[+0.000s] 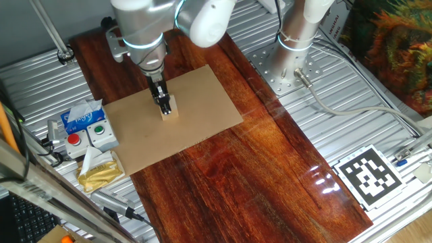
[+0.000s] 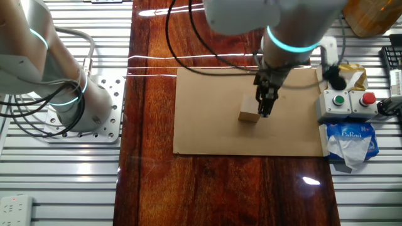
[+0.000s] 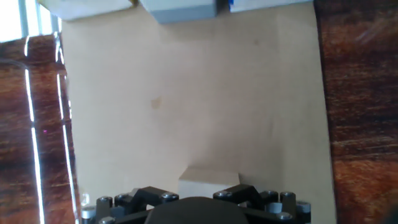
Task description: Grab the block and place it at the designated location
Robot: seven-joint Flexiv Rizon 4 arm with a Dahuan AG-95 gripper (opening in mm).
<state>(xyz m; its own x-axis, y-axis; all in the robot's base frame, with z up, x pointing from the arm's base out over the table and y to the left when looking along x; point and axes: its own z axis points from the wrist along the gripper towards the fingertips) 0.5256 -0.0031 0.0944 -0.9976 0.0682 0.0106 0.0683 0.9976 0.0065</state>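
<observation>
1. Tan and plain-faced, the small wooden cube (image 2: 249, 110) sits on the flat light-brown cardboard sheet (image 2: 207, 119), roughly mid-sheet, with the two-finger gripper (image 2: 264, 108) above it.
2. You can see in one fixed view that the black fingers come down onto the cube (image 1: 169, 109) from above — the arm stands nearly upright over it, which suits a straight top-down pinch or release.
3. You cannot tell how the jaws stand: in both fixed views the fingers overlap the cube's edge, and the hand view shows only the cube's top (image 3: 209, 181) at the bottom edge of the picture, against the gripper body. Whether they pinch it or not is unclear.
4. No black dot shows anywhere on the bare cardboard (image 3: 186, 93) — my judgement is that the cube and the gripper cover it, so the cube may already be at the mark.
5. Keep clear of the white box with red and green buttons (image 2: 348, 103) beside the sheet's far edge; it lies well apart from the cube.
6. Watch the dark polished wooden tabletop (image 1: 256, 182) only as background; the cube rests fully on cardboard.
</observation>
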